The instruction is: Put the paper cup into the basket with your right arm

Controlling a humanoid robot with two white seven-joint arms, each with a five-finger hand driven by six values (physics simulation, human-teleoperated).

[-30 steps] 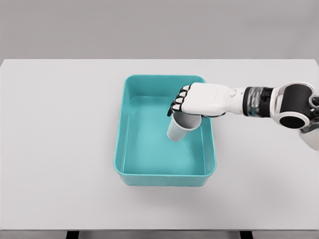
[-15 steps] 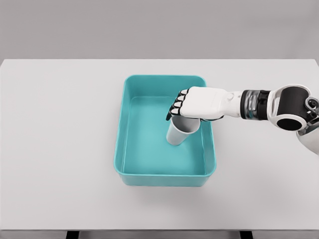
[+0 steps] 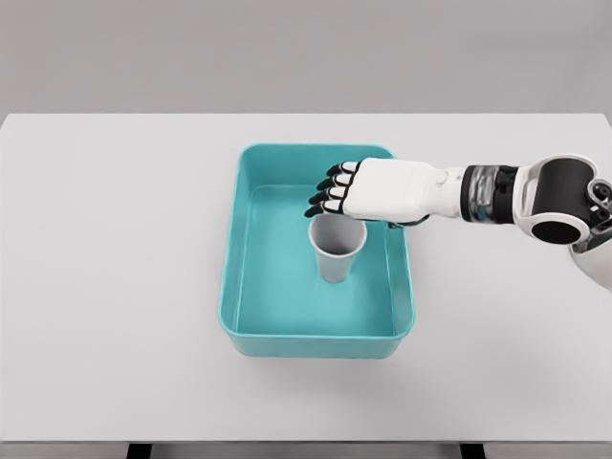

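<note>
A: Quick pass. Where's the paper cup [image 3: 336,247]?

B: Inside the basket [image 3: 245,191], upright, mouth up, standing on the basket floor a bit right of its middle. Grey-white cup, teal basket.

A: Your right hand [image 3: 368,189]?

B: Above the cup's far rim, palm down, my arm coming in from the right over the basket's right wall. Fingers [image 3: 326,195] stretched out flat and pointing left, dark tips showing. Nothing is gripped; the hand has let go. The cup stands on its own below the fingers, and I can't tell whether a knuckle brushes the rim.

A: Anything in the way?

B: My hand covers part of the basket's far right corner and a strip of the right wall. The cup itself is fully in view apart from its far edge, which sits right under my fingers.

A: Surroundings?

B: White table [image 3: 105,287], basket near its middle, long side running away from me. Grey wall behind. Left arm doesn't show.
</note>
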